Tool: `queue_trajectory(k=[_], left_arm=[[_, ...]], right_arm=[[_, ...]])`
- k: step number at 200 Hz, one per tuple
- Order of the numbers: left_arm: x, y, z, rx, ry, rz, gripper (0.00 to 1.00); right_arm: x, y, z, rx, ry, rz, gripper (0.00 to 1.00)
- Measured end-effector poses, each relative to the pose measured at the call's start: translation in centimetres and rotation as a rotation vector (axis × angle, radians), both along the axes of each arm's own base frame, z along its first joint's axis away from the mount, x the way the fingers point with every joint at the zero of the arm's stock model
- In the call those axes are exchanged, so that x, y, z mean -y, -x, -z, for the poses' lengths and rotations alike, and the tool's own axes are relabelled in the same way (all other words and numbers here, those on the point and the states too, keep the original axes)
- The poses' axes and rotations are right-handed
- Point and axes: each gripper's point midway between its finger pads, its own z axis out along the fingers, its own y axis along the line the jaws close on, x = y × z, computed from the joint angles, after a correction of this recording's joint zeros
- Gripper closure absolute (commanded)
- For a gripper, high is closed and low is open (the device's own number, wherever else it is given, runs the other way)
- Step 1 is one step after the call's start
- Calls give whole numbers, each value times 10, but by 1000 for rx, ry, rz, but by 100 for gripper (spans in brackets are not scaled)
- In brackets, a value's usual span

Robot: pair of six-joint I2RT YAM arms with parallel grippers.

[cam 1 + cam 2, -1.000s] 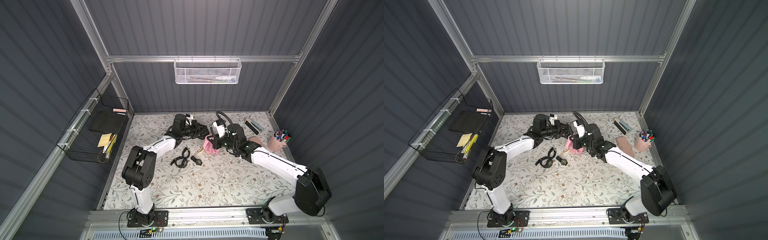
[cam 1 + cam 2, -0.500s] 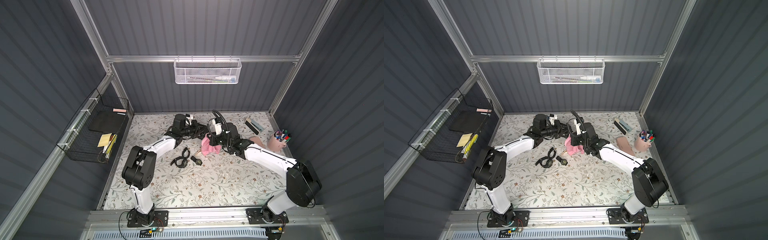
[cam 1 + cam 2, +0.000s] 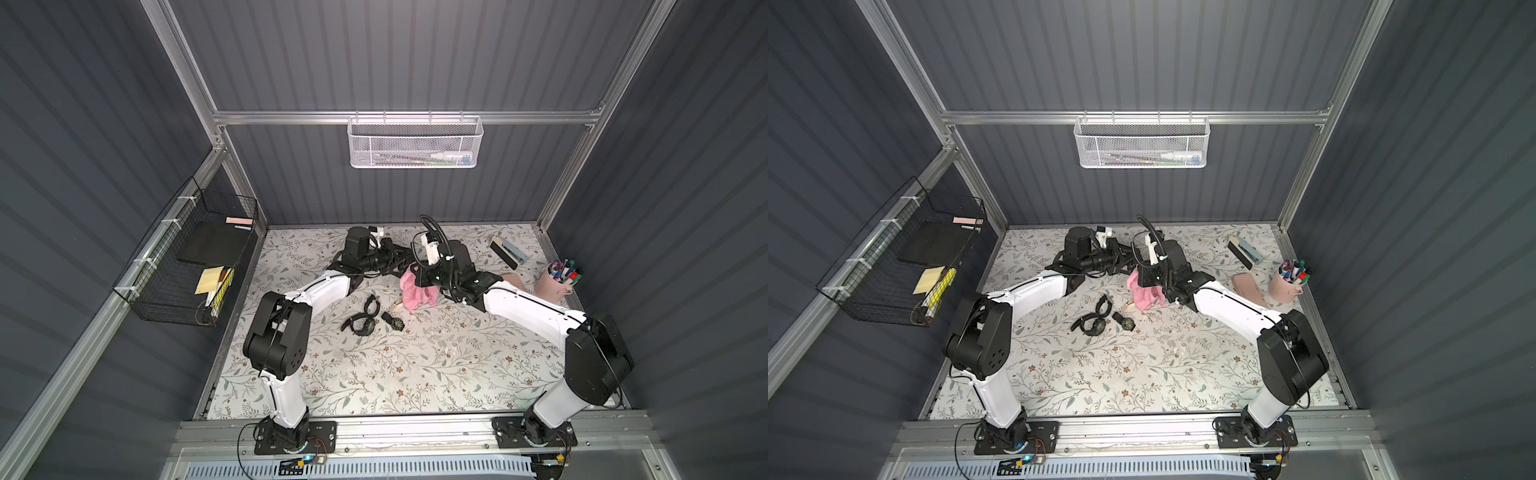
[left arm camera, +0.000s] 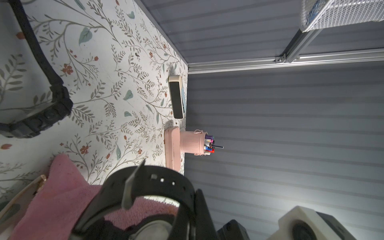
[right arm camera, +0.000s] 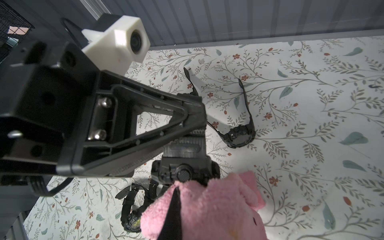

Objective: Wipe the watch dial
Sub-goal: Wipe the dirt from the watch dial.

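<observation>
Dark ribbed walls box in a floral-print table (image 3: 415, 374), and the work is happening in the air above its far middle. The left gripper (image 3: 395, 256) has its jaws clamped narrow on the strap of a black watch (image 5: 184, 172), holding the case clear of the surface. The right gripper (image 3: 419, 277) is pinched shut on a pink cloth (image 5: 207, 207). One dark finger (image 5: 172, 214) shows through the folds in the right wrist view.

The cloth meets the watch case at its edge. The crown side of the case faces the right wrist camera, so the dial itself is hidden, and I cannot say for certain that the cloth is on the glass rather than on the rim. In the left wrist view the strap loops in front of the cloth, with the case back out of focus below it.

Judging the step as the wipe itself, it would go best with short, light strokes across the face. Since the grip is on the flexible strap, a hard push would likely swing the case away, so the pressure should run toward the left jaws, not across them.

Further out, two spare watches (image 3: 361, 326) (image 3: 395, 322) lie on the table below and nearer the robot. A pink pen cup (image 3: 557, 282) stands well apart at the right edge.
</observation>
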Motion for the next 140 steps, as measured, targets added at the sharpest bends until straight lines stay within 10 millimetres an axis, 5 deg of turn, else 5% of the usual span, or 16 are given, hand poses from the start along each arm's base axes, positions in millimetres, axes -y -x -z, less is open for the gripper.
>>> queue_trajectory(k=[51,140], left_arm=[[-1,-2,-2,8,4,-6,100],[0,-1,-2,9,4,-4,100]], right_arm=[[-11,3,-2,4,5,-25,100],[16,-11,10,-50,8,148,100]])
